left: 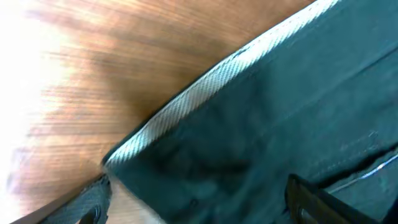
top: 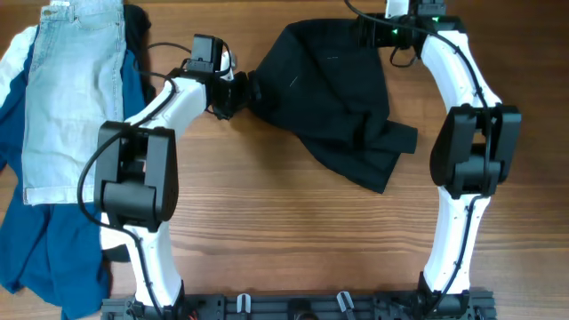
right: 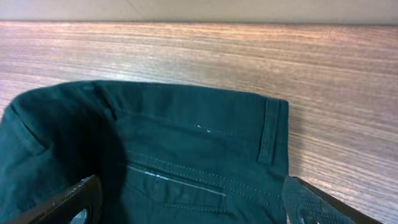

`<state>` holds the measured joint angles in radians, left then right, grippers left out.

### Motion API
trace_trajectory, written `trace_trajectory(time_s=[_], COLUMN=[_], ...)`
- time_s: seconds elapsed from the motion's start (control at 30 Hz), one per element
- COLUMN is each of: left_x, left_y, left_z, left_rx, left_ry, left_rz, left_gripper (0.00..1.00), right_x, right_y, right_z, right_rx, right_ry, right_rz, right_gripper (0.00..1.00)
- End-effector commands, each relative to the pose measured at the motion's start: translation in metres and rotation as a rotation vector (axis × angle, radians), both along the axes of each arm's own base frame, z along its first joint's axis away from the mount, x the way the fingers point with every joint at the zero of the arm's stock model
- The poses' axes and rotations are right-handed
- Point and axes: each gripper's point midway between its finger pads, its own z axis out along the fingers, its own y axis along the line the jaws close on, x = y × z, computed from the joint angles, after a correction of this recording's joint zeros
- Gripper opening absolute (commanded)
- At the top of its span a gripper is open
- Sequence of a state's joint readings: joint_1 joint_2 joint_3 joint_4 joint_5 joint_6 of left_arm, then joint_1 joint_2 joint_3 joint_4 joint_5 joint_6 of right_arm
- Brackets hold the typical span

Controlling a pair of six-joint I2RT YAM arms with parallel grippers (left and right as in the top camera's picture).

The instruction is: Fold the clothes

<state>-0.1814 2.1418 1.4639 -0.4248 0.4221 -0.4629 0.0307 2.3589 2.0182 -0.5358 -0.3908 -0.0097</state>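
The black shorts [top: 329, 107] are lying crumpled in the upper middle of the overhead frame, on the wooden tabletop [top: 284, 231], with one leg pointing to the lower right. The left tool [top: 235, 93] is sitting at the left edge of the shorts, at the waistband, where the pale lining [left: 186, 106] is showing. Its fingers [left: 93, 199] are standing wide apart with the cloth between them. This view is blurred, so I cannot tell if they are touching the fabric. The right tool [top: 369, 34] is sitting at the upper right edge of the shorts, also with its fingers apart, around the waistband near a belt loop [right: 268, 130]. Pale-blue denim shorts [top: 71, 89] and a deep-blue garment [top: 44, 240] are lying at the far left, well apart from the black shorts.
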Motion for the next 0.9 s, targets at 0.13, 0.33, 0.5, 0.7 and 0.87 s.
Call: trace_trajectory(time_s=[0.13, 0.33, 0.5, 0.7, 0.87], left_x=[0.022, 0.037, 0.037, 0.037, 0.036], left_y=[-0.016, -0.013, 0.014, 0.043, 0.045], left_z=[-0.023, -0.02, -0.005, 0.01, 0.008], left_rx=[0.0, 0.109, 0.187, 0.232, 0.24], left_ry=[-0.073, -0.172, -0.193, -0.189, -0.18], left_rz=[-0.008, -0.001, -0.008, 0.036, 0.038], left_gripper=[0.6, 0.04, 0.04, 0.04, 0.04], right_x=[0.018, 0.022, 0.03, 0.03, 0.02], right_y=[-0.004, -0.008, -0.017, -0.019, 0.014], right_z=[-0.01, -0.061, -0.082, -0.109, -0.107], right_rx=[-0.014, -0.026, -0.071, -0.063, 0.067], right_ry=[-0.065, -0.021, -0.031, 0.002, 0.017], right_rz=[-0.002, -0.013, -0.052, -0.08, 0.038], right_gripper=[0.9, 0.9, 0.89, 0.67, 0.29])
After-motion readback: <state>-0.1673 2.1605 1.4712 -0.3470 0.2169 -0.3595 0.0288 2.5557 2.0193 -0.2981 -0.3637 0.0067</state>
